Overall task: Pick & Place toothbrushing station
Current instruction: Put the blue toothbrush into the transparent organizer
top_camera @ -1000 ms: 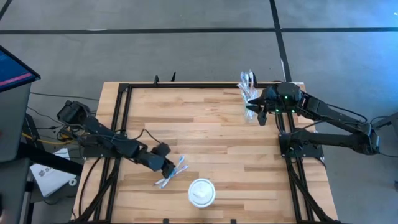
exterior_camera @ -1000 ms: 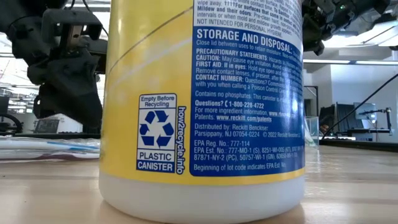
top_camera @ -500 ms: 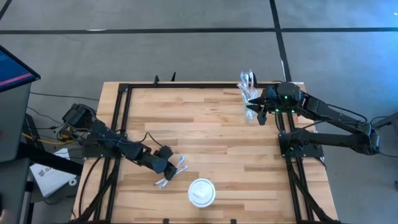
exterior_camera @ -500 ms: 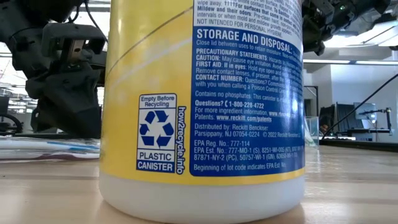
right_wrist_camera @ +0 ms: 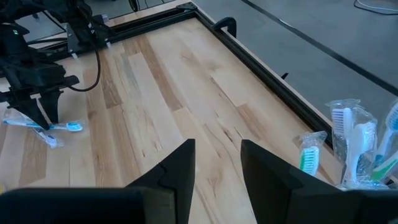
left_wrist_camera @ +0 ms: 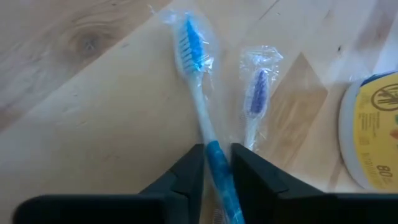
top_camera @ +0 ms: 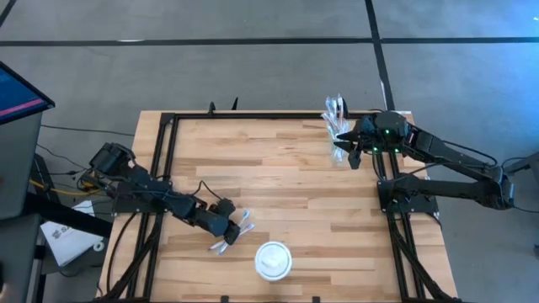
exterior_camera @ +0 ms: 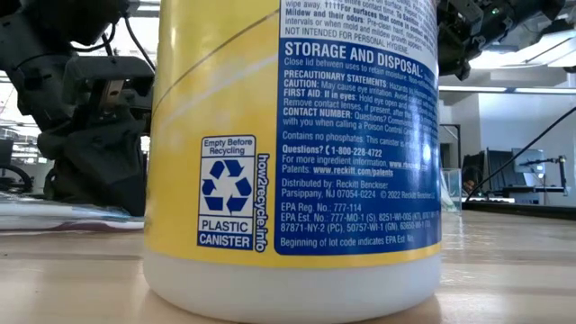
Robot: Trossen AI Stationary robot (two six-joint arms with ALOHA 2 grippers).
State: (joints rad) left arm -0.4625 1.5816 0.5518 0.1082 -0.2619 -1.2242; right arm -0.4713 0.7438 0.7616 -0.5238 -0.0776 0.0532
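The left arm has stretched lower toward the near edge of the table point(top_camera: 295, 168) than a second ago, and its left tool point(left_wrist_camera: 217, 163) has narrowed around the handle of a blue toothbrush point(left_wrist_camera: 200, 99) lying flat, fingers point(left_wrist_camera: 189, 168) either side and barely apart from it. The left wrist view shows a second wrapped toothbrush point(left_wrist_camera: 255, 93) just beside. The right tool point(top_camera: 347, 148) hasn't moved, open and empty near the tumbler point(top_camera: 337, 130) of brushes at the far corner. A wipes canister point(exterior_camera: 297, 144) fills the low view.
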